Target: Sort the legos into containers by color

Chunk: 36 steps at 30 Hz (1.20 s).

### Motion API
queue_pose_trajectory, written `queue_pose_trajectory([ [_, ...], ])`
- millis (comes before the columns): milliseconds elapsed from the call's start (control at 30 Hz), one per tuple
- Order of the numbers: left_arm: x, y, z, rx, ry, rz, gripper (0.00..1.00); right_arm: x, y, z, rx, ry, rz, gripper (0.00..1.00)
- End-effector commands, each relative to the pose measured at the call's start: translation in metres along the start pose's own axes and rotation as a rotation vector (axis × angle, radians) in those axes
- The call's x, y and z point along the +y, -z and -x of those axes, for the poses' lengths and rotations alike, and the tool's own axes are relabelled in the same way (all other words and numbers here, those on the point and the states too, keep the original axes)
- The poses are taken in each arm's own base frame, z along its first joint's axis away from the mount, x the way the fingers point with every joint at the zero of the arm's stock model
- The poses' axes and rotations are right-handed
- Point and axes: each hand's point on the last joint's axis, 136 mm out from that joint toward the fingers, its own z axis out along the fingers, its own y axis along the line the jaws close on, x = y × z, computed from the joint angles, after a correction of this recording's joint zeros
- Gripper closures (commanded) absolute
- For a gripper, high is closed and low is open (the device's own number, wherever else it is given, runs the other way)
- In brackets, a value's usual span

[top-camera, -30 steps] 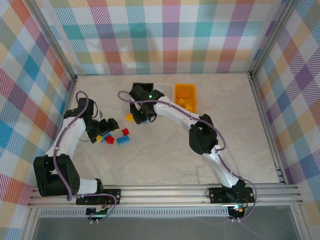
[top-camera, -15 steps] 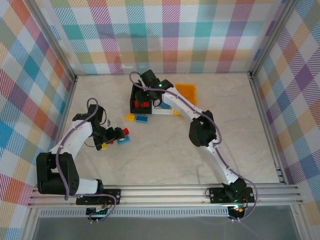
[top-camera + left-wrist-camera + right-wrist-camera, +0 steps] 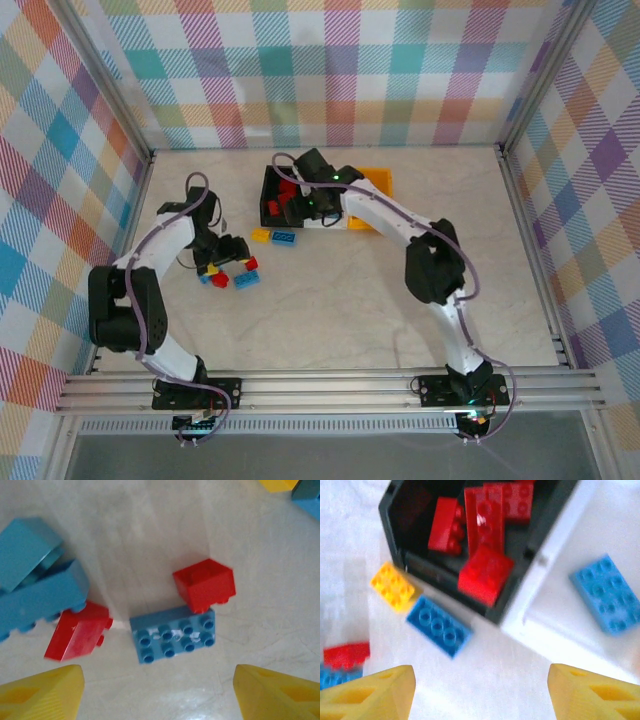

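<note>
1. Looked down on marbled tabletop (image 3: 330,320).
2. Found red legos (image 3: 492,510) inside black bin (image 3: 427,570); blue lego (image 3: 607,600) in white bin (image 3: 555,635) alongside.
3. Noted right gripper (image 3: 480,690) spread, empty, over black bin's edge.
4. Noted left gripper (image 3: 160,692) spread, empty, above loose legos (image 3: 175,635) left of black bin.

The left pincer (image 3: 228,258) and right pincer (image 3: 298,207) both point downward, jaws spread apart and empty.

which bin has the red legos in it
The black bin: red bricks lie inside it, while the white bin beside it holds a blue brick.
</note>
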Motion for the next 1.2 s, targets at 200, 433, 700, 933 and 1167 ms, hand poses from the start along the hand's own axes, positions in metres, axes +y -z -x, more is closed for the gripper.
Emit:
queue_pose_trajectory([
  [200,-0.040,-0.035,0.015,0.048,-0.109,0.056,0.21,-0.001,0.056,-0.040,-0.002,-0.043,0.020,0.30],
  [433,-0.041,-0.046,0.030,0.067,-0.140,0.128,0.20,0.002,0.060,-0.061,0.017,-0.069,0.035,0.30],
  [700,-0.037,-0.063,0.024,0.112,-0.134,0.141,0.22,0.001,0.060,-0.071,0.031,-0.078,0.038,0.30],
  [933,-0.036,-0.074,0.018,0.138,-0.129,0.147,0.32,0.001,0.059,-0.072,0.033,-0.075,0.038,0.31],
  [1167,-0.035,-0.076,0.013,0.149,-0.119,0.145,0.47,0.000,0.056,-0.075,0.040,-0.081,0.040,0.31],
])
